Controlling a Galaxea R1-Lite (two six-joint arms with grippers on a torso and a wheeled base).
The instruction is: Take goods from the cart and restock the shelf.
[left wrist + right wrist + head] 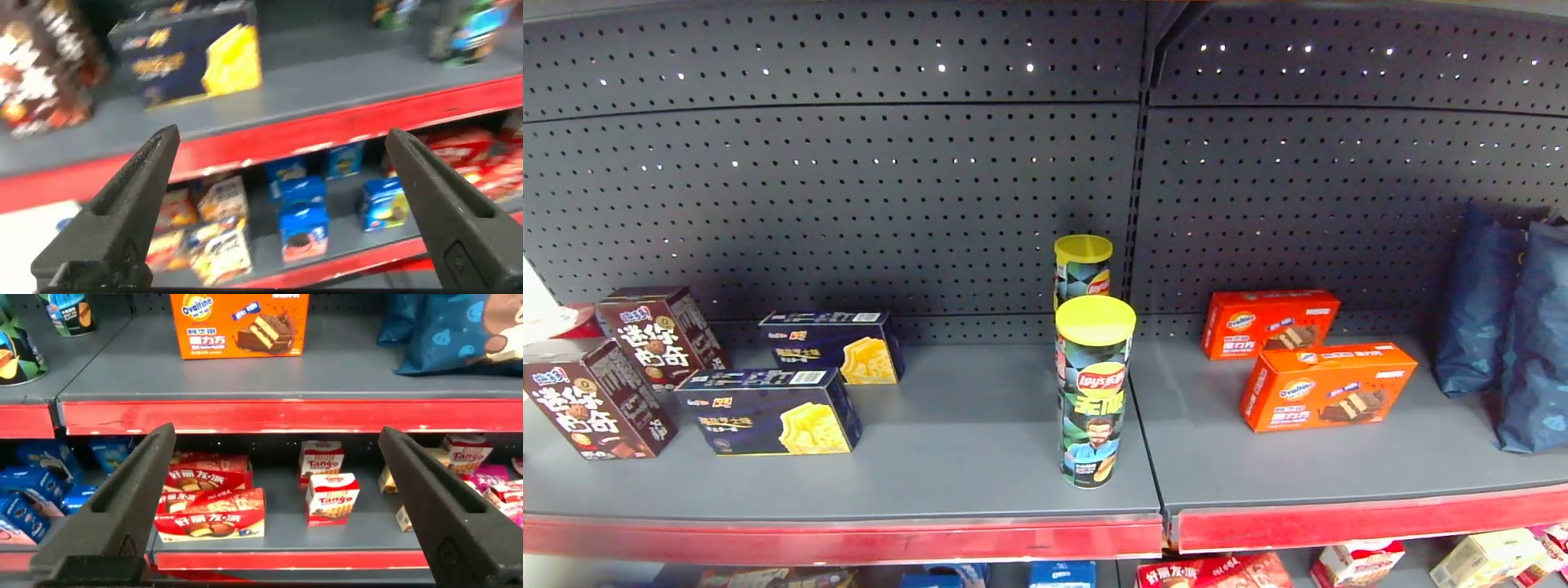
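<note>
The grey shelf (980, 441) with a red front edge carries two yellow-lidded chip cans (1093, 392), one behind the other, near its middle. Two orange boxes (1327, 385) lie to their right, two dark blue cracker boxes (768, 411) to their left. My left gripper (282, 140) is open and holds nothing, level with the shelf's red edge (270, 139) below a dark blue box (188, 53). My right gripper (275, 434) is open too, nothing in it, in front of the red edge (294, 415) below an orange box (239, 325).
Brown cookie boxes (600, 396) stand at the shelf's far left and dark blue bags (1515, 327) at its far right. A perforated back panel (890, 180) rises behind. The lower shelf holds red boxes (208, 514), blue packs (302, 229) and small white boxes (331, 498).
</note>
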